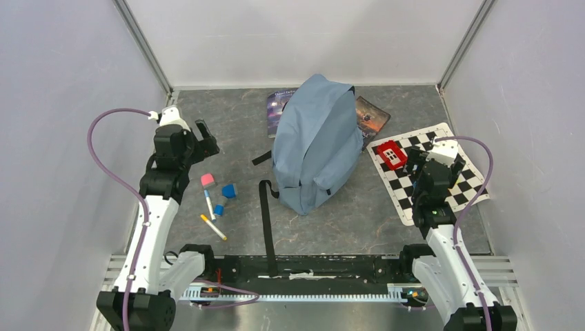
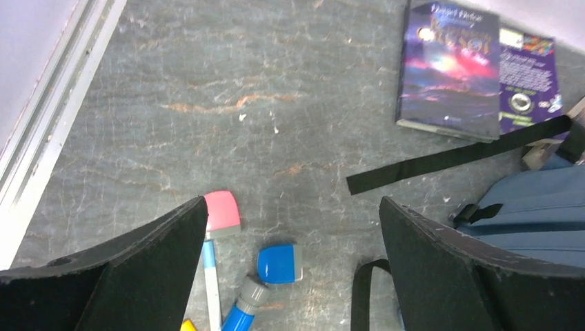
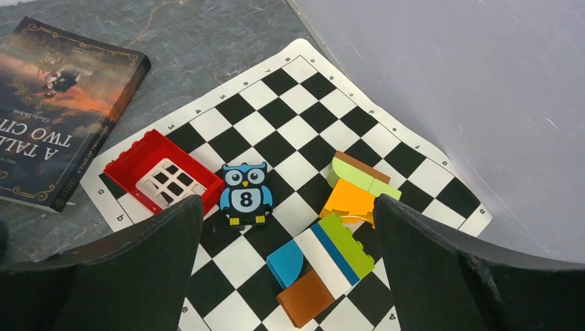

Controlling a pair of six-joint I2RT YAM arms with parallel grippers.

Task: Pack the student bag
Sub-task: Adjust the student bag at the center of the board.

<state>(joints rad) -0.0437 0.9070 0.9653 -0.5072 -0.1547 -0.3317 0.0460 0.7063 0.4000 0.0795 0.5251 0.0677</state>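
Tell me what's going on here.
Nothing is being handled yet. The backpack lies in the middle of the table. The left claw hangs open above the markers and pink eraser; the right claw hangs open above toy blocks on the chessboard mat.

A: What colour is the student bag [image 1: 316, 141]?
B: Grey-blue, with black straps [image 1: 266, 221].
A: And the chess mat [image 3: 403, 160]?
B: Black-and-white checks, white border. The window brick [image 3: 162, 176] is red with a white grille; the owl tile [image 3: 246, 195] is blue, with a black 8.
A: The rest?
B: The Defoe paperback [image 2: 448, 69] is purple, the Two Cities paperback [image 3: 62, 103] dark brown and orange. The eraser [image 2: 222, 212] is pink. The tabletop [image 2: 241, 103] is mottled grey, veined rust.
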